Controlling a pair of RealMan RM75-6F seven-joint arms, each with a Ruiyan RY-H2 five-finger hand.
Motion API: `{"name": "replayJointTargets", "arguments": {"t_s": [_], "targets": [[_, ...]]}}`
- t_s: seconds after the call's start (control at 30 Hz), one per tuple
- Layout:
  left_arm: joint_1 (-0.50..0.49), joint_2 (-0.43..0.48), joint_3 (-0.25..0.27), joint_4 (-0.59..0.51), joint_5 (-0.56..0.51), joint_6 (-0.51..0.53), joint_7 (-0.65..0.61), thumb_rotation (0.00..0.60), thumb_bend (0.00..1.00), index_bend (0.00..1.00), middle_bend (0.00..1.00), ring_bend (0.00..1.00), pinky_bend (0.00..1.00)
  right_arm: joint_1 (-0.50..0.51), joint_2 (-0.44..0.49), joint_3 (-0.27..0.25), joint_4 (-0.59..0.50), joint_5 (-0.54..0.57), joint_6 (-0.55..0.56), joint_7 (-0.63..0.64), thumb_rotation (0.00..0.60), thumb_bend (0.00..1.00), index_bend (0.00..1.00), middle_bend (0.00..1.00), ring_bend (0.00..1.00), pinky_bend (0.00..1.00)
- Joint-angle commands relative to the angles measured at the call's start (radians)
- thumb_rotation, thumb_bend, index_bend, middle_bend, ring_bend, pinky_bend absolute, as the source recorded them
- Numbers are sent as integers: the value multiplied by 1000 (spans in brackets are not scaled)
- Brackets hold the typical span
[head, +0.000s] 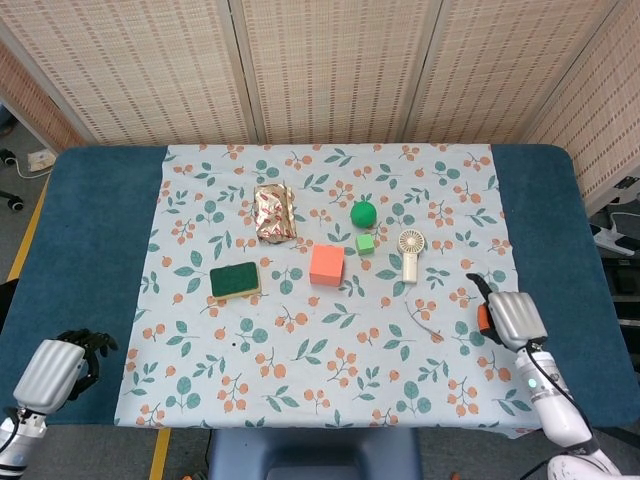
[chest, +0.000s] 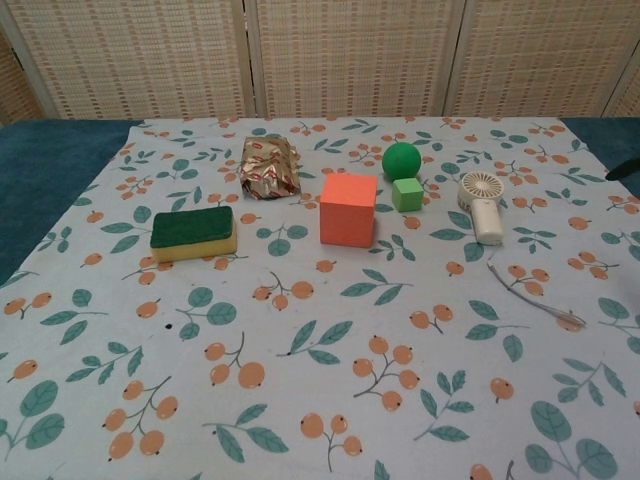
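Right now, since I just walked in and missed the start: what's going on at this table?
Nothing is being held. The right hand hovers over the floral cloth, nearest the small white fan and its loose cord. The left hand sits at the near left corner, away from the sponge, orange block and the rest.

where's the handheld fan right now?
The handheld fan lies right of centre on the floral cloth in the head view, just right of the small green cube; the right robot hand is nearer the front edge, apart from it.
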Motion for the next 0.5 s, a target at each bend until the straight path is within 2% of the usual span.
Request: {"name": "replayJointTargets", "arguments": {"t_s": [0.03,0.3,0.5], "targets": [[7,7,3,-12,0,3,14,600,897,462,524,429,496,109,-38,55,-18,168,-95,-71,600,710,114,821,763,843],[21,21,6,-34,-1,13,36,600,897,463,525,429,496,210,-88,57,39,371,-194,-77,600,754,116,834,772,847],[25,23,2,-40,-6,15,40,600,896,462,525,429,497,242,-106,34,67,421,-196,-86,600,758,116,835,773,847]]}}
